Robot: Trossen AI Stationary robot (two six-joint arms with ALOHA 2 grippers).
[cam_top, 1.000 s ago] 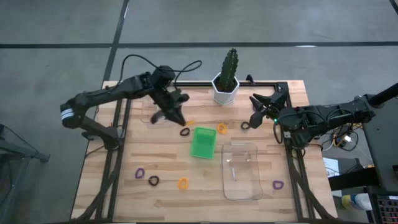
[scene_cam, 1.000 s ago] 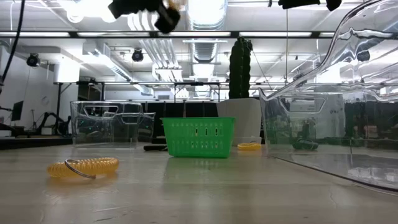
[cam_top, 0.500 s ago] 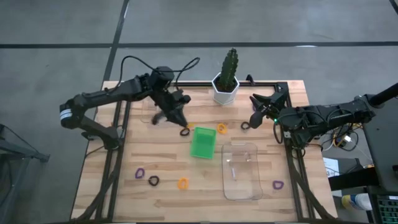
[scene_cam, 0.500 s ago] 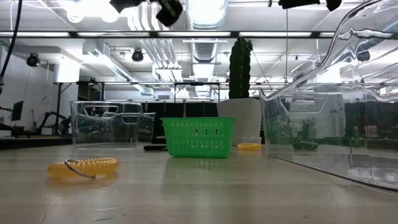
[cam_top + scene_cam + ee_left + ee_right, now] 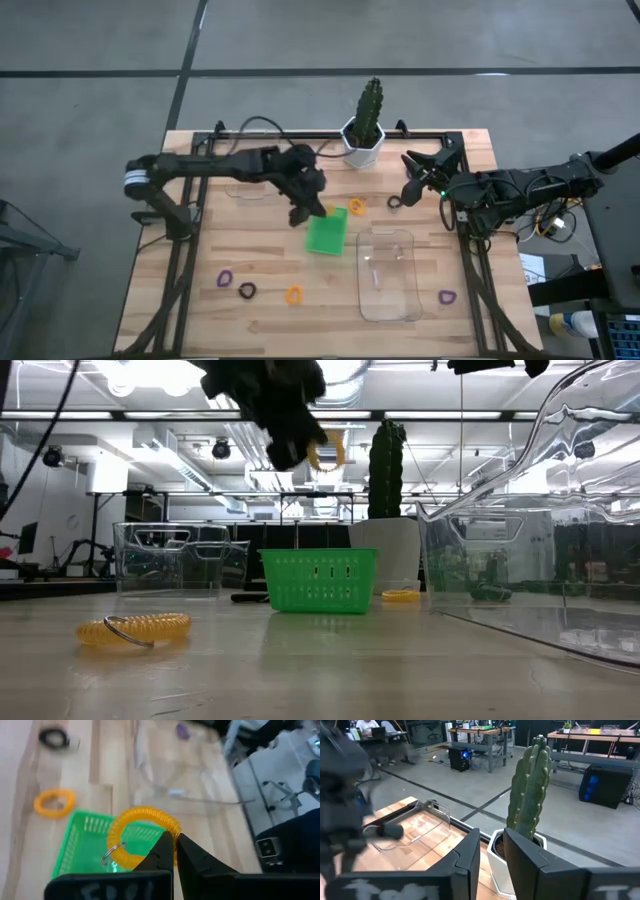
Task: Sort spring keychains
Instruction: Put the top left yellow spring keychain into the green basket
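Left wrist view: left pincer [image 5: 173, 841] pinching an orange keychain [image 5: 145, 836] over the green bin [image 5: 80, 851]; centring before releasing is advisable.

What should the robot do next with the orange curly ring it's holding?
Probably open its fingers and drop it. The left gripper is shut on the orange spring keychain, which hangs right above the green bin, so letting go should land it inside.
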